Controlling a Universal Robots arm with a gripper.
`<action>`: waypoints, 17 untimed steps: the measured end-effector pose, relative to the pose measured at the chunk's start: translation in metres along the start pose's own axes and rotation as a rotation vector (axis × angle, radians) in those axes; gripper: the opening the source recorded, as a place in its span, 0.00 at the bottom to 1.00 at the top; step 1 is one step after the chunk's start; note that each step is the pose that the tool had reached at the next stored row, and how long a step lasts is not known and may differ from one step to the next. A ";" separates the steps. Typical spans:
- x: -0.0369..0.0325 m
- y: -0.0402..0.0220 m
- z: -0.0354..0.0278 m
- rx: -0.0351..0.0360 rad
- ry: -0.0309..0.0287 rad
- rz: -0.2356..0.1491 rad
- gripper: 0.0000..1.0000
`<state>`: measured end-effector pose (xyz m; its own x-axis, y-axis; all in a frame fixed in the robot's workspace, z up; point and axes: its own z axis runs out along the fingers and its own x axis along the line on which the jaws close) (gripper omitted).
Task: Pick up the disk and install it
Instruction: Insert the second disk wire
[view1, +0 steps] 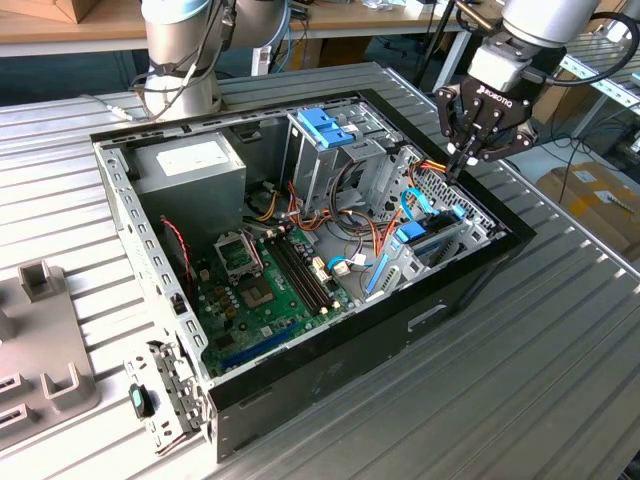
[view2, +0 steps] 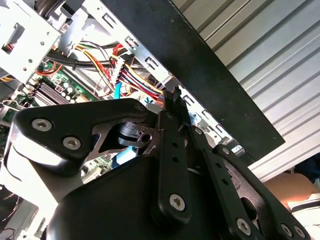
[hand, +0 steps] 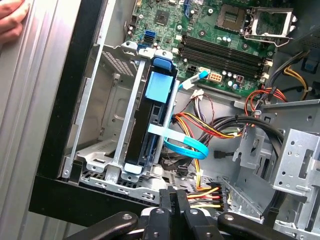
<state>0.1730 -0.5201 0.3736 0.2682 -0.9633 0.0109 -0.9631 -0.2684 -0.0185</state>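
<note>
End effector (view1: 463, 160) hovers over the open computer case's (view1: 455, 300) far corner — fingers (hand: 172, 202) pinched narrow, holding nothing. The disk (hand: 150, 125) sits on edge in its bay — blue rail up, beside the motherboard (view1: 265, 290).

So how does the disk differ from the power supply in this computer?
The disk is thin, dark, blue-trimmed and stands on edge in a slot; the power supply is a bulky grey box with a white sticker, across the case. Both sit inside it.

Arm's hand (view1: 462, 160) pointed downward, fingers pressed together, empty
</note>
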 end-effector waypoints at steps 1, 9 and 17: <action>0.0000 0.0000 0.0000 0.0000 0.0000 0.000 0.16; 0.0000 0.0000 0.0004 -0.0012 0.0020 0.106 0.16; 0.0000 0.0000 0.0014 -0.0027 0.0046 0.246 0.16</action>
<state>0.1730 -0.5202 0.3722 0.0255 -0.9996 0.0109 -0.9995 -0.0257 -0.0185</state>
